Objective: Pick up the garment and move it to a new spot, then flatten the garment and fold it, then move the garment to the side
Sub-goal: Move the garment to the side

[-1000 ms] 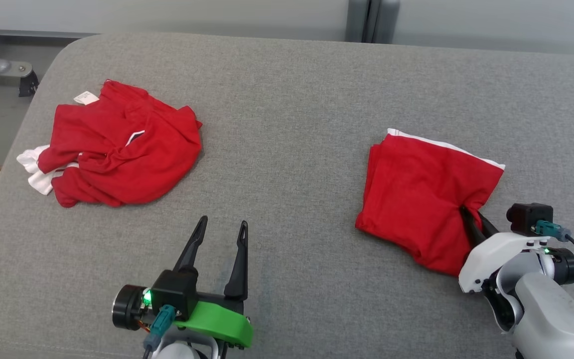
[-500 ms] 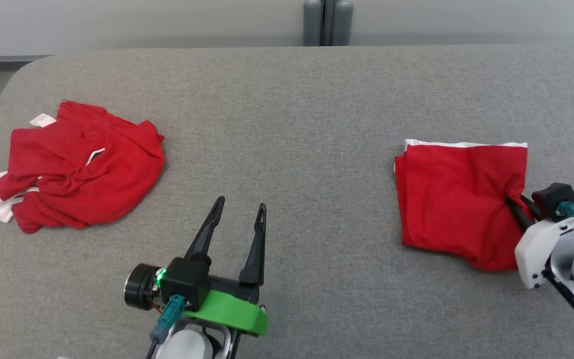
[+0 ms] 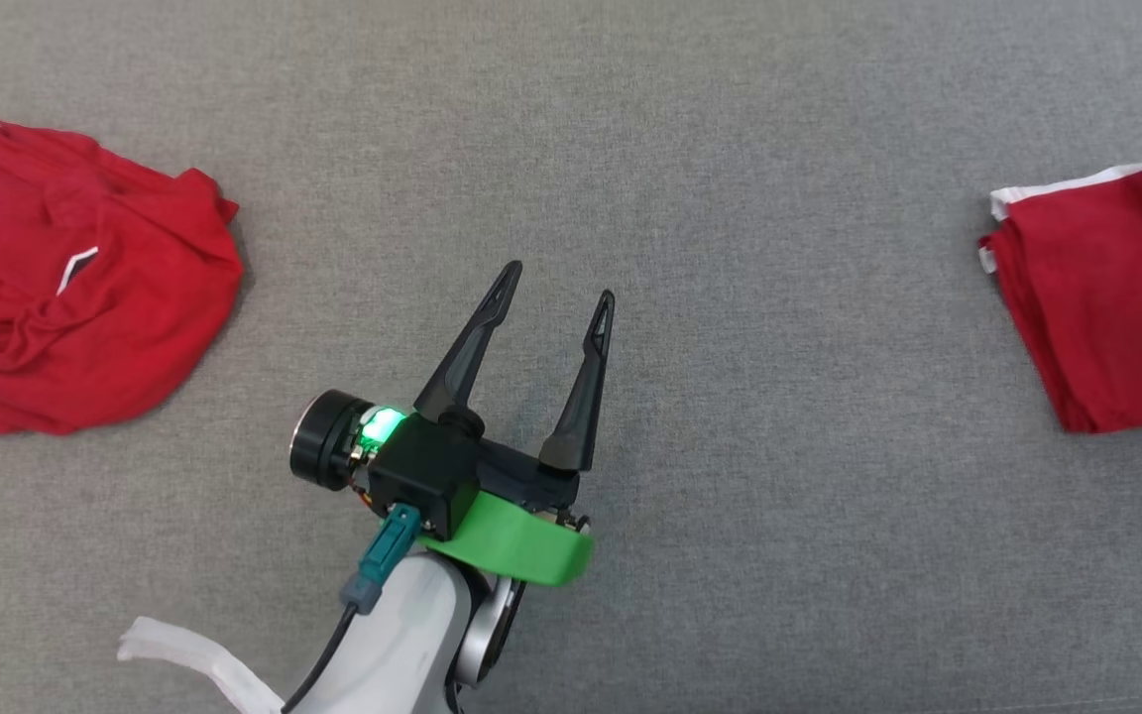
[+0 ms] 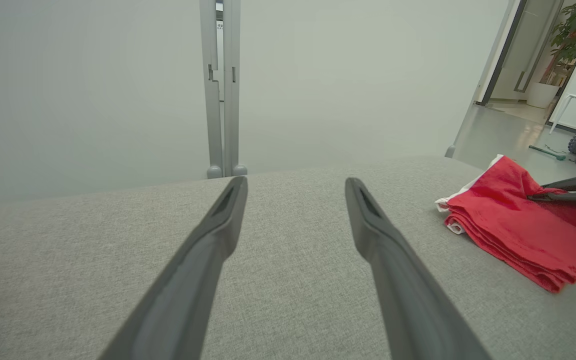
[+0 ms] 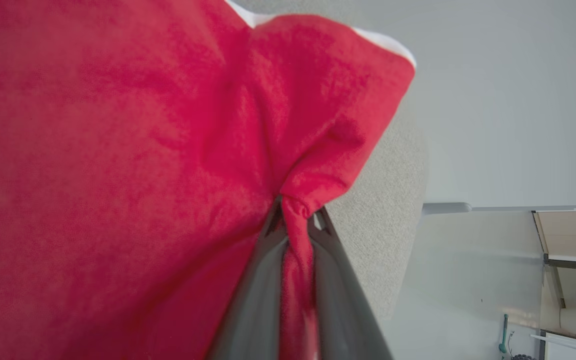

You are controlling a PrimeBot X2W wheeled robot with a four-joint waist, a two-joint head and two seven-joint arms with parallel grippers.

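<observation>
The folded red garment (image 3: 1106, 297) is lying at the right side of the grey padded surface (image 3: 730, 198), its white trim (image 3: 1077, 183) showing along the far edge and its stacked layers lining up on the side facing the middle. In the right wrist view, the right gripper (image 5: 298, 212) is pinching a bunched ridge of this garment (image 5: 118, 150), with the jaws pressed close on the cloth and the fabric puckering into creases that are radiating from the grip. The left wrist view is showing the same hold from the side: the right gripper (image 4: 535, 196) is reaching in from the edge of the view and biting into the top of the folded stack (image 4: 513, 225). The left gripper (image 3: 561, 281) is pointing across the bare middle of the surface, its jaws spread wide with nothing between them, well apart from both pieces of cloth; in its own view (image 4: 295, 182) the jaws are framing grey fabric (image 4: 68, 260) and a pale wall with a grey post (image 4: 220, 90). A second red garment (image 3: 75, 288) is sitting crumpled at the left side of the surface.
</observation>
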